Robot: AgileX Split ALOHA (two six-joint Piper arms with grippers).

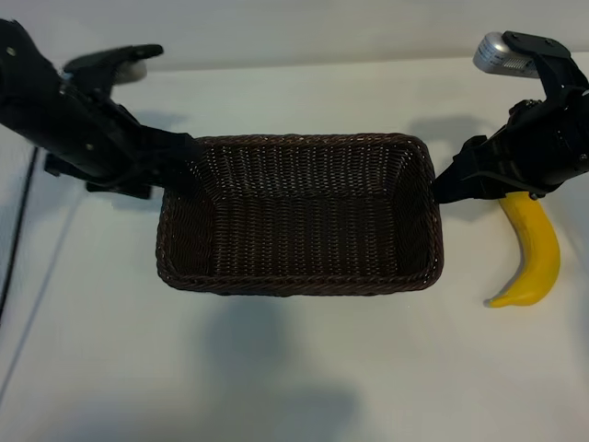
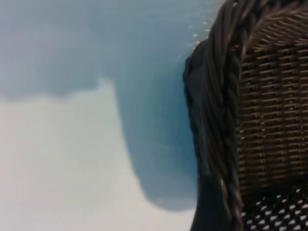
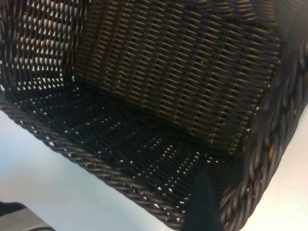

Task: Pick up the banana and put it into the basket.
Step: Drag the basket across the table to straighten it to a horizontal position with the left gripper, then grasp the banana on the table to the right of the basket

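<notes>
The dark brown wicker basket (image 1: 299, 281) sits mid-table and holds nothing. A yellow banana (image 1: 534, 253) lies on the table just right of it, partly under the right arm, stem end hidden. My left gripper (image 1: 179, 166) is at the basket's left rim, and the left wrist view shows that braided rim (image 2: 224, 96) close up from outside. My right gripper (image 1: 442, 184) hovers by the right rim. It is open, with neither of its fingers (image 3: 204, 207) inside the basket (image 3: 96, 163). Neither gripper touches the banana.
White tabletop (image 1: 294, 368) all round the basket. A black cable (image 1: 18, 230) runs down the far left edge. Both arms reach in from the back corners, and the right arm hangs over the banana's upper end.
</notes>
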